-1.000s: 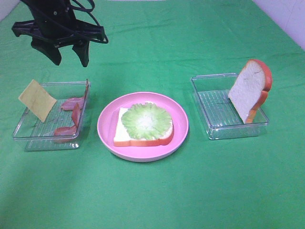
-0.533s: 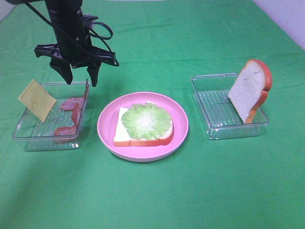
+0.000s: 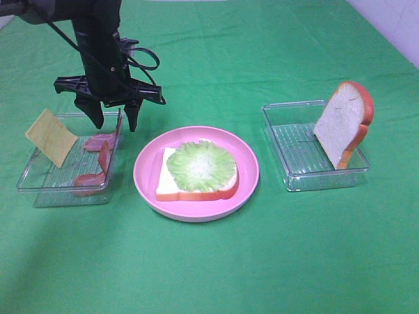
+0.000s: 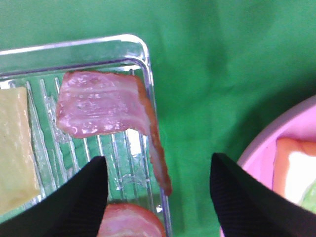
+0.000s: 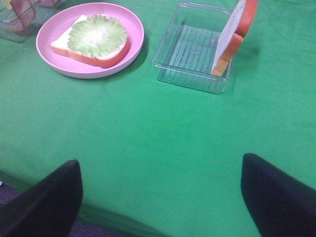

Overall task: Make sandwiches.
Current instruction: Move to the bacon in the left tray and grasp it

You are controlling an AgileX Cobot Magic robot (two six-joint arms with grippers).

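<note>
- The sandwich (image 3: 196, 175) sits half-built on the pink plate (image 3: 145, 171) at centre. One bread slice (image 3: 167, 180) is down with one lettuce (image 3: 200, 165) leaf on top, and nothing else is stacked yet.
- Far left, the left tray (image 3: 62, 198) holds one cheese square (image 3: 51, 137), propped on edge against the wall. A bump to the tray could knock it flat or out.
- In the same tray are the bacon strips (image 3: 98, 141). I count at least three: one flat, one standing on edge along the wall, one at the near end. They touch, so a grab may drag up two at once.
- Above them hangs the left gripper (image 3: 115, 124), jaws spread and empty. The wrist view shows the tray wall running between its fingers. My read is that a straight drop from here could strike or pinch that wall and tip or lift the tray.
- On the plate, the lettuce looks loose, so a strip dropped off-centre could push it askew.
- Further right, the right tray (image 3: 294, 147) carries the second bread slice (image 3: 339, 124), one only. It leans upright at the tray's right end and could topple at a nudge.
- The right gripper (image 5: 160, 197) is spread wide and holds nothing, well apart from the plate and both trays.
- Tally: two trays, two slices, one plate.
</note>
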